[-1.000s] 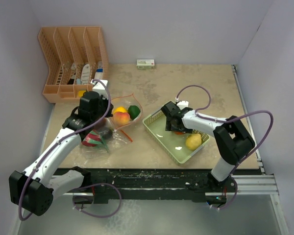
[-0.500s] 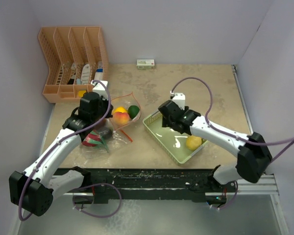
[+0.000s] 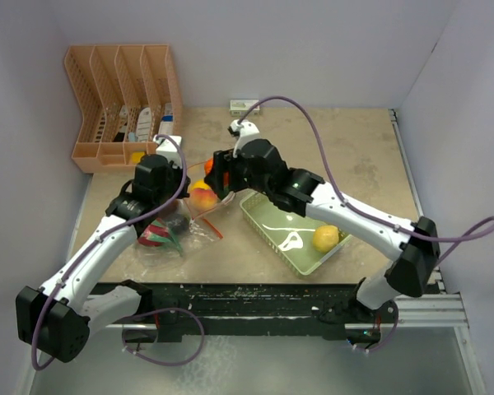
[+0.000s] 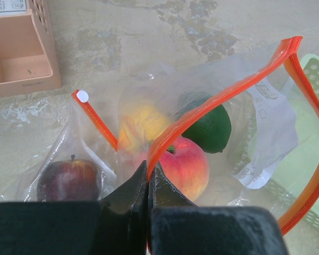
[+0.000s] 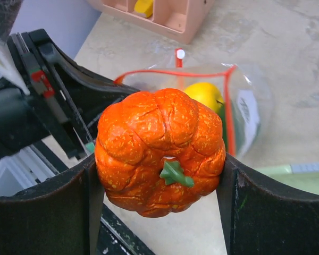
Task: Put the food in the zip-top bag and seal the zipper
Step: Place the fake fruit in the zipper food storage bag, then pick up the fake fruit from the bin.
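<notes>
The bench [image 3: 346, 156] is a mottled beige surface with walls on its left, far and right sides. A peach-coloured slotted file organiser [image 3: 119, 99] stands in the far left corner. A small white-and-green box [image 3: 244, 105] lies at the middle of the far edge. The crinkled zip-top bag [image 3: 199, 233] lies toward the left edge. A pale green tray [image 3: 290, 247] sits askew near the near edge, right of centre.

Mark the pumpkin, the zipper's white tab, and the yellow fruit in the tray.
pumpkin [image 5: 157, 138]: right wrist view, middle of its orange body.
white tab [image 4: 82, 96]: left wrist view, its round face.
yellow fruit [image 3: 326, 238]: top view, middle of its skin.
</notes>
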`<state>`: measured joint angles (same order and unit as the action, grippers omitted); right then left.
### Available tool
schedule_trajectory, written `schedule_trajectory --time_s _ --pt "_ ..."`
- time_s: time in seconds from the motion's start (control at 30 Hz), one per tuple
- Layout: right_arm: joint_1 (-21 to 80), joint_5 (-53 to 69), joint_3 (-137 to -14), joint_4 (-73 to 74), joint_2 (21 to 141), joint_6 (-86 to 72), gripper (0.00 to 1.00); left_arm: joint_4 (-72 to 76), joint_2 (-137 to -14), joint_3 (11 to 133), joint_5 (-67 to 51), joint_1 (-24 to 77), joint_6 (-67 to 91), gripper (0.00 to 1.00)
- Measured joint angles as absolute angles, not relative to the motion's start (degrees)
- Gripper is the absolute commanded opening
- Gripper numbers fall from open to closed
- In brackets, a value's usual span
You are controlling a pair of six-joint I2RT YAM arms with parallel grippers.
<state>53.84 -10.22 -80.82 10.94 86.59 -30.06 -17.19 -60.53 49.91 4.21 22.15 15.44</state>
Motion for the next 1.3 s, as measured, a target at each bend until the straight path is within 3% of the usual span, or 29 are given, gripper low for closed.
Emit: schedule_trajectory --time_s 0.07,0.13,0.2,0.23,0.43,0.73,0.9,1.1,1.3 --pt "53.8 -8.5 -82.9 10.0 89.7 -29.6 0.49 -17.2 -60.7 49.9 4.2 22.2 15.4 0.0" --pt "53.8 -7.3 -85.0 9.2 93.6 -29.2 0.6 -17.1 -60.9 49.9 4.1 22.2 15.4 0.0" --pt "53.8 -6.9 -85.4 8.9 95.9 -29.1 0.97 -17.2 -60.9 49.9 4.1 22.2 15.4 0.0" --pt "53.8 -7.0 -85.4 9.2 97.2 -29.0 1.0 -17.2 -60.9 49.9 4.1 22.2 15.4 0.0" --pt "53.8 -10.6 -84.9 10.9 97.4 -28.6 0.99 -17.2 -60.9 49.9 4.1 22.2 15.4 0.0" --pt "53.9 -16.4 -81.1 13.5 83.9 -29.0 1.0 -17.2 -60.9 49.9 4.1 22.2 15.4 0.0" --pt "51.6 -24.6 -77.9 27.1 77.8 -37.3 1.0 -17.2 -60.9 49.9 4.0 22.2 15.4 0.0" --pt "41.9 -26.3 -63.0 42.6 77.5 -48.8 0.99 -16.8 -60.8 49.9 3.4 22.2 15.4 0.0" --pt "40.6 -29.3 -59.5 52.7 74.2 -59.3 0.99 -16.3 -59.7 49.6 2.7 22.2 15.4 0.0"
